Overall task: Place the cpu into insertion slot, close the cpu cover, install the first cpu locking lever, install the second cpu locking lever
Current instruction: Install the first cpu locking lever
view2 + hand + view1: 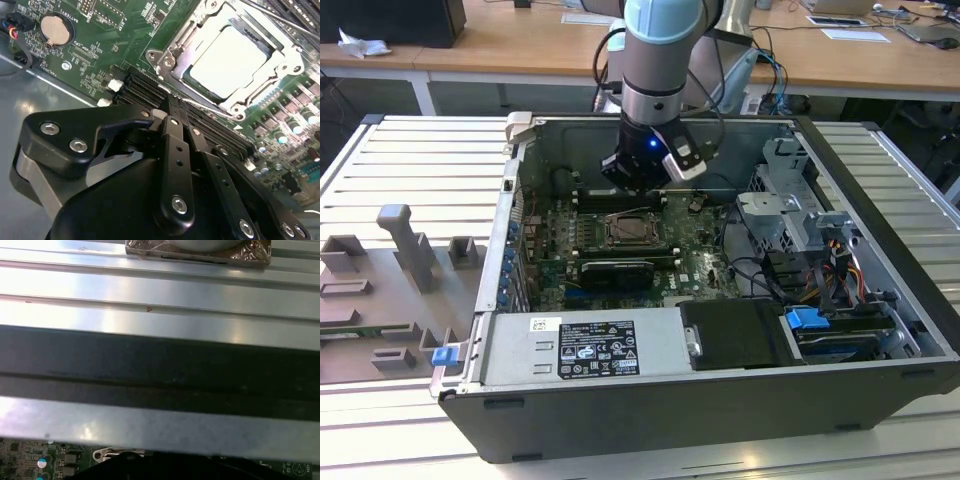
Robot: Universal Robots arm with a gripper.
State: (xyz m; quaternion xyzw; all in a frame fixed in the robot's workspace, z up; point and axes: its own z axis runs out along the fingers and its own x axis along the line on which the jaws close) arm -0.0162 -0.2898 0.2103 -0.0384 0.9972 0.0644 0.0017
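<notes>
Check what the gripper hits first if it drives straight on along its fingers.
Probably the black memory slots just ahead of the gripper, short of the cpu cover. Depth is unclear in the second wrist view, so treat this as a likely first contact.

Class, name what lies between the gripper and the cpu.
In the second wrist view, long black memory slots and the silver cpu cover lie between the gripper and the cpu.

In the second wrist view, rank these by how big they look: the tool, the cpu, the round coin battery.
1. tool, though its nearness to the camera inflates it
2. cpu
3. coin battery
</notes>
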